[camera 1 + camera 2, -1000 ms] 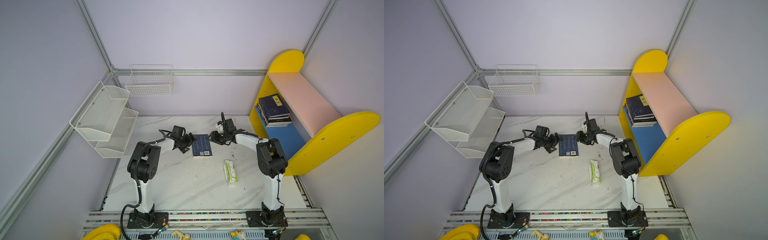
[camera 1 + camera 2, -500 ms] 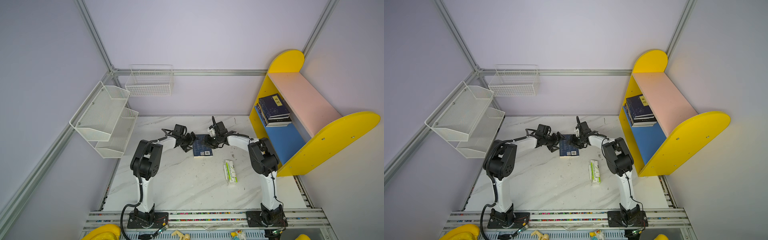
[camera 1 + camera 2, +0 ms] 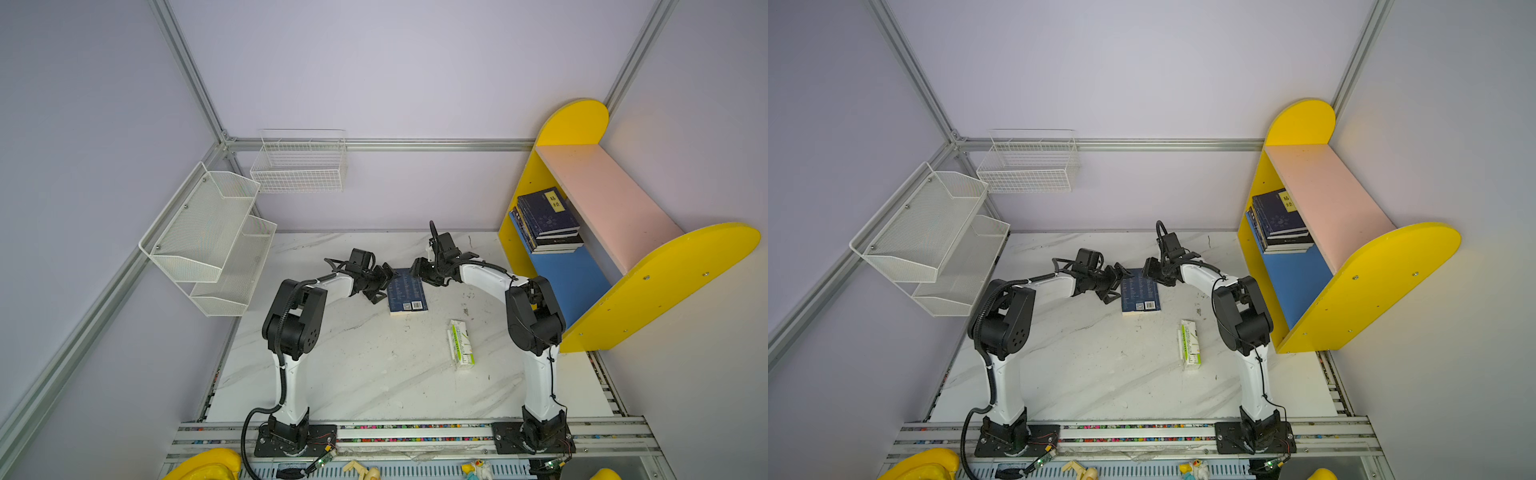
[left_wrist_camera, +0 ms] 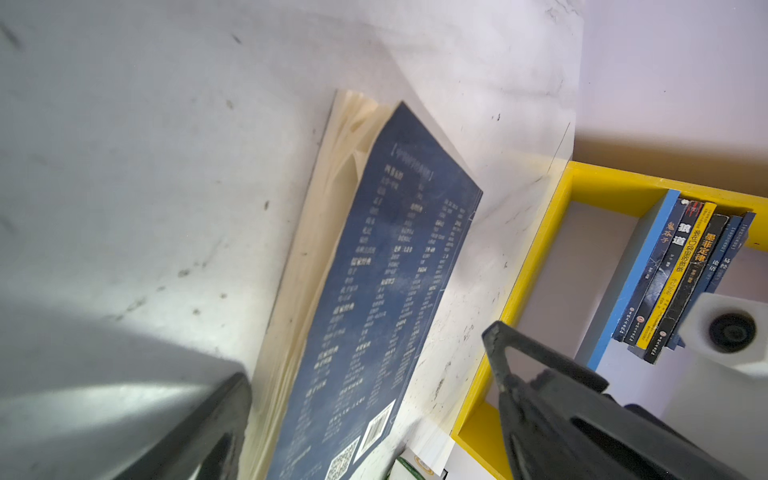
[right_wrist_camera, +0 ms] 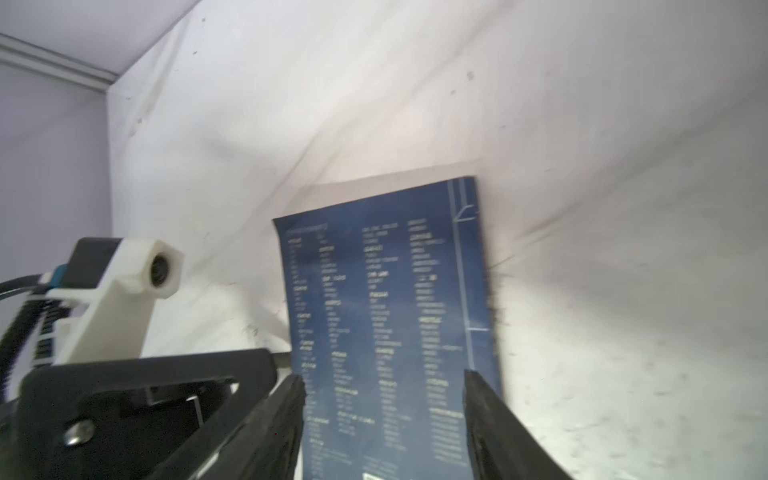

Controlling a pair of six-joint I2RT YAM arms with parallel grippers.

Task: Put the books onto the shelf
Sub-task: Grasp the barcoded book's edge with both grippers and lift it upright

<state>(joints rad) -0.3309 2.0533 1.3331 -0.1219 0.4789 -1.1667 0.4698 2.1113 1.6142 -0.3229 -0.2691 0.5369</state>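
Rises from the front rail on both sides, folds at the elbows and stretches both forearms low toward mid-table, as seen in both top views. Holds the left gripper (image 3: 383, 283) at the left long side of the navy book (image 3: 407, 291), jaws spread wide along the page edge, released, clasping nothing. Holds the right gripper (image 3: 419, 271) at the book's far right corner, wrist tipped downward. In the right wrist view, hangs both fingers (image 5: 486, 419) apart over the cover, inside its side edges: released as well. Cannot tell whether the tips touch the cover.

Lies flat on the marble table (image 3: 353, 374), back cover up, between the two grippers and well apart from the shelf (image 3: 582, 124). Shows a navy cover with columns of small pale print, plus a barcode and a QR code at the end nearer the rail. Turns a cream page block toward the left arm, leaves fanned loose at the far corner in the left wrist view.

On the shelf's blue lower board, under the pink one: a flat stack of books (image 3: 546, 220) against the far yellow end panel, with six spines countable in the left wrist view. Between book and right arm, nearer the rail: a green-and-white carton (image 3: 460, 345), touching neither.
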